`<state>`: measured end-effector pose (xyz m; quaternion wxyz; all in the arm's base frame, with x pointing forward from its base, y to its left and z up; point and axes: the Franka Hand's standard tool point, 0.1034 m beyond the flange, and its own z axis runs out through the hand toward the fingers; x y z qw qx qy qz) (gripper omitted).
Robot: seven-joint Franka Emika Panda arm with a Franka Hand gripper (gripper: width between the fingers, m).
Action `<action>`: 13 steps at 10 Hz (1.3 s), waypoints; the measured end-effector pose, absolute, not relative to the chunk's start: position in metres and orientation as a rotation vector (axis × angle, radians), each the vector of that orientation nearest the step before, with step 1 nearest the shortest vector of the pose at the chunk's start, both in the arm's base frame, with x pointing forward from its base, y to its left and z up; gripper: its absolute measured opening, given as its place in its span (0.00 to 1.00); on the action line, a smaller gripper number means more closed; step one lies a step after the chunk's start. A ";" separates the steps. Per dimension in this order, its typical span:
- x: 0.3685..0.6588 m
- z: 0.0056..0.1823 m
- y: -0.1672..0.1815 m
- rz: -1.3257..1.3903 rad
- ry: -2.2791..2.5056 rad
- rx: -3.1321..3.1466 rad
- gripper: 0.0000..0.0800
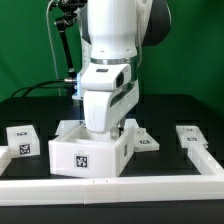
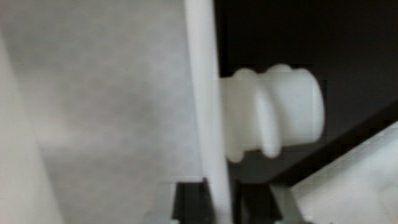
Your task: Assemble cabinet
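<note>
The white cabinet body [image 1: 84,152], an open box with a black-and-white tag on its front, stands at the table's middle. The arm reaches straight down into it, and my gripper [image 1: 100,128] is largely hidden by the hand and the box walls. In the wrist view a thin white cabinet panel [image 2: 107,100] fills the picture edge-on, with a ribbed white knob [image 2: 278,110] sticking out of its side. My gripper [image 2: 219,188] has one dark finger [image 2: 192,202] on each side of the panel's edge, closing on it.
A small white tagged cube [image 1: 22,140] sits at the exterior view's left. A white tagged piece [image 1: 143,139] lies just beside the body, and a flat white tagged piece [image 1: 194,138] lies at the exterior view's right. A white rail [image 1: 110,186] runs along the front.
</note>
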<state>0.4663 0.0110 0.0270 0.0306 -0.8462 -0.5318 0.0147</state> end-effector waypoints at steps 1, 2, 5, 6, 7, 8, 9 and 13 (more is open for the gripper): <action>0.468 0.028 0.011 0.038 -1.641 -2.611 0.05; 0.468 0.028 0.011 0.034 -1.641 -2.612 0.05; 0.468 0.028 0.011 0.034 -1.641 -2.612 0.05; 0.468 0.028 0.011 0.033 -1.641 -2.612 0.05; 0.469 0.029 0.010 0.035 -1.676 -2.592 0.05; 0.472 0.032 0.008 0.038 -1.754 -2.545 0.05; 0.477 0.033 0.007 0.034 -1.872 -2.468 0.05; 0.483 0.030 0.013 0.039 -2.031 -2.364 0.05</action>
